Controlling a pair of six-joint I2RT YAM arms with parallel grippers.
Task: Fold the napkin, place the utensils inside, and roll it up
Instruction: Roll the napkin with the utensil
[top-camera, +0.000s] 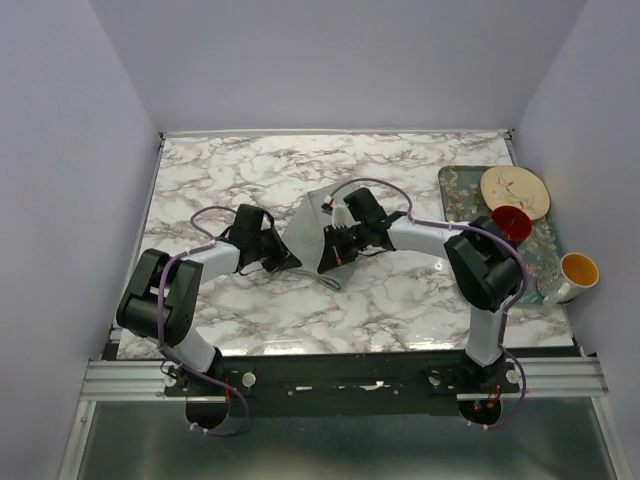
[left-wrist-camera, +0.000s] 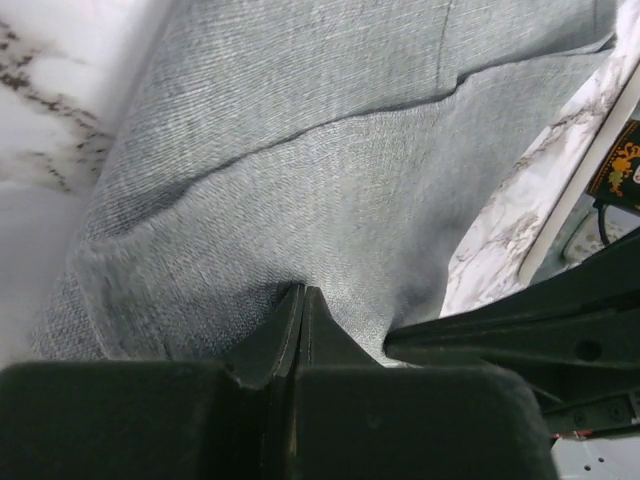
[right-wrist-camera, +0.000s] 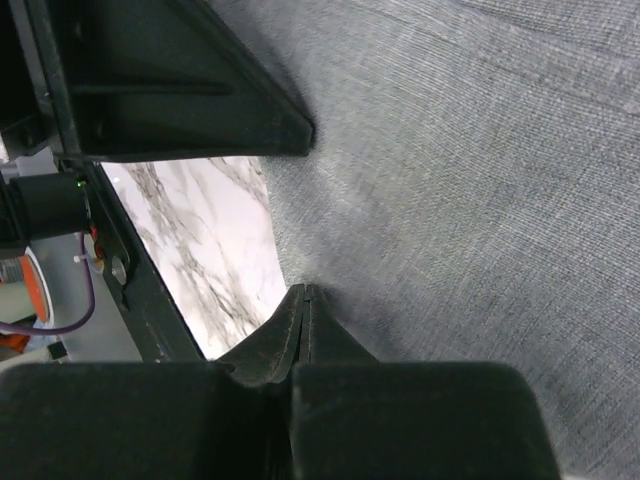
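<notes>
The grey-green napkin (top-camera: 306, 222) lies rumpled on the marble table, between my two grippers. My left gripper (top-camera: 287, 262) is shut on its near left part. In the left wrist view the cloth (left-wrist-camera: 330, 170) puckers around the closed tips of that gripper (left-wrist-camera: 303, 291). My right gripper (top-camera: 326, 262) is shut on the napkin's near right edge. In the right wrist view its tips (right-wrist-camera: 305, 290) pinch the cloth (right-wrist-camera: 470, 180) right at the border with the marble. The two grippers sit close together. The utensils are out of view.
A floral grey tray (top-camera: 455, 190) at the right edge holds a cream plate (top-camera: 514, 191) and a red cup (top-camera: 511, 222). A white mug with a yellow inside (top-camera: 575, 272) stands at its near end. Each wrist view shows dark parts of the other gripper (left-wrist-camera: 520, 330) close by.
</notes>
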